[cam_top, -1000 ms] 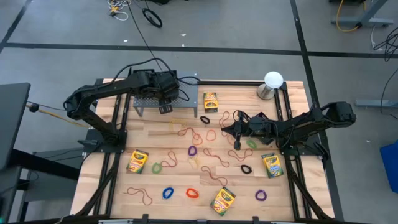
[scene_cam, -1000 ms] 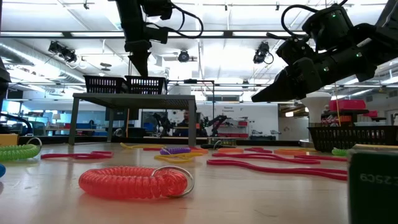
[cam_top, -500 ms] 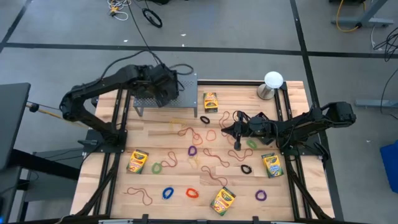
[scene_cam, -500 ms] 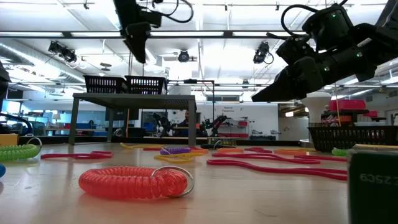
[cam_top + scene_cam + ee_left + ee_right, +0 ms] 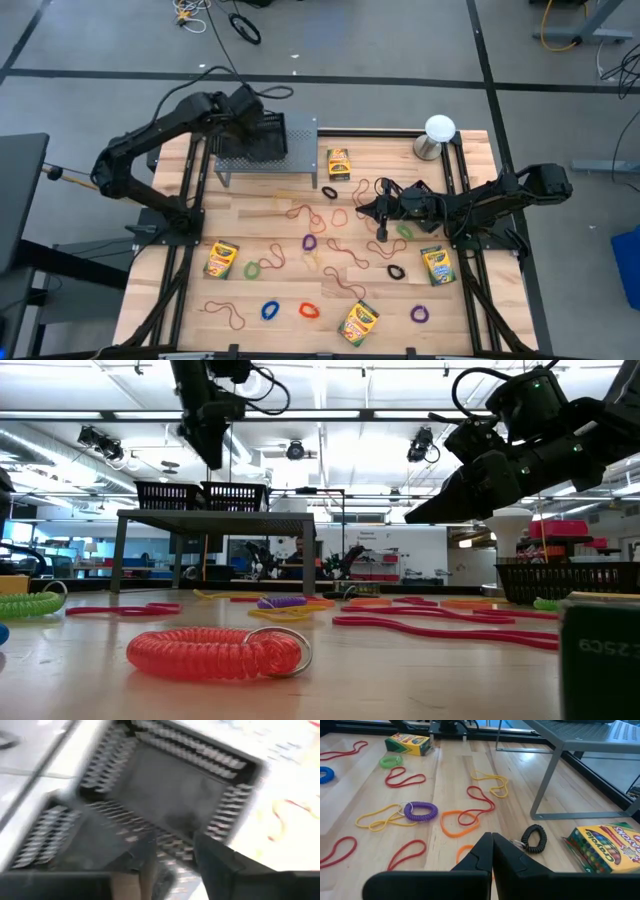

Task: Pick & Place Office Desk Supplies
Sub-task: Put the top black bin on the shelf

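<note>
Progress looks slight: nearly all rubber-band loops (image 5: 308, 243) and the crayon boxes (image 5: 221, 259) lie scattered on the table (image 5: 260, 215) in front of the black basket (image 5: 258, 138) on its metal stand. The left tool (image 5: 243, 102) hovers over that basket, fingers parted, nothing visibly between them. The right tool (image 5: 381, 210), clenched and empty, hangs above the loops well apart from the basket.
</note>
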Action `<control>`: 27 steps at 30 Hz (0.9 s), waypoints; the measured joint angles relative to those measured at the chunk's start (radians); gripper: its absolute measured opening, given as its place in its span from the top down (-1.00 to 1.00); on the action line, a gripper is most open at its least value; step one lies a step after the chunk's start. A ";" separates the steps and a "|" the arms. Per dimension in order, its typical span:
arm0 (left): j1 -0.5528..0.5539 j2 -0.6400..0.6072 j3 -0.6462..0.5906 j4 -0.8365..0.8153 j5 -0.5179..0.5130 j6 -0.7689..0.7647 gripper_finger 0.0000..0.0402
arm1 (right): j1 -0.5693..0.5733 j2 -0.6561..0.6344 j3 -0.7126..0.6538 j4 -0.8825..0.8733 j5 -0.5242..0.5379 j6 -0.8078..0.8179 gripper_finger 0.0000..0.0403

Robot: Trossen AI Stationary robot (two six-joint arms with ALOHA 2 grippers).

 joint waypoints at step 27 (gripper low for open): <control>-0.163 0.048 -0.089 -0.014 -0.062 0.168 0.95 | 0.000 0.000 0.000 0.000 -0.001 0.002 0.97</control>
